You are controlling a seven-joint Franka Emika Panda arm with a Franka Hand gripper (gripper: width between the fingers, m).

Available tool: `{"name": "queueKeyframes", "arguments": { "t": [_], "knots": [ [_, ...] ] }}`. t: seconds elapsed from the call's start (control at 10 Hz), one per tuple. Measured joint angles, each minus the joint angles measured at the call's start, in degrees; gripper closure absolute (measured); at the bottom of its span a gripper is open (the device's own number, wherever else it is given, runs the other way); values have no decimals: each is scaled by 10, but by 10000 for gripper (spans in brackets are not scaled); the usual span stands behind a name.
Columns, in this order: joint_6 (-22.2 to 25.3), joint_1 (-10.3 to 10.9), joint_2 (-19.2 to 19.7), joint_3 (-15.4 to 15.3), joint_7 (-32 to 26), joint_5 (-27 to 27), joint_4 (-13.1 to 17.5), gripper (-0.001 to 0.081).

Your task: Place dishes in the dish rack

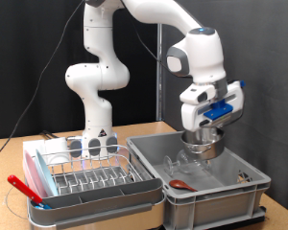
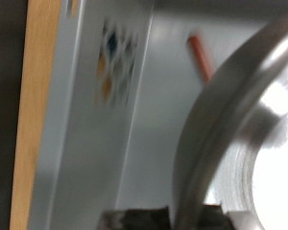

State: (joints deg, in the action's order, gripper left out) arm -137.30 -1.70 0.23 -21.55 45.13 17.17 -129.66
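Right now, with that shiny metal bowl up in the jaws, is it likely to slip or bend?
The steel bowl looks rigid, so bending seems unlikely. Its polished, curved wall probably offers little friction, so it might slip or swing. It appears thin-walled and likely light, hanging over the grey crate.

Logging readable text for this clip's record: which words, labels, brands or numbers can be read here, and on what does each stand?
No text can be read in either view.
Sticker on the grey crate wall, wrist view: coloured blotches, too blurred to read.
Gripper, shut on the steel bowl above the crate: blue patch, no legible marking.
Dish rack: no label shows.
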Motion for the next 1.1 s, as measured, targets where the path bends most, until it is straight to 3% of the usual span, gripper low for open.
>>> {"name": "queueKeyframes", "arguments": {
  "t": [0.2,0.5,0.7,0.8,0.9,1.1],
  "knots": [
    [129,-10,-22,13,-76,30,4,779],
    [226,-25,-72,41,-153,26,-11,779],
    [237,-31,-108,58,-238,23,-37,779],
    [239,-31,-106,57,-232,25,-37,779],
    [280,-30,-103,57,-252,21,-33,779],
    [434,-31,-108,66,-342,-10,-10,779]
  ]
}}
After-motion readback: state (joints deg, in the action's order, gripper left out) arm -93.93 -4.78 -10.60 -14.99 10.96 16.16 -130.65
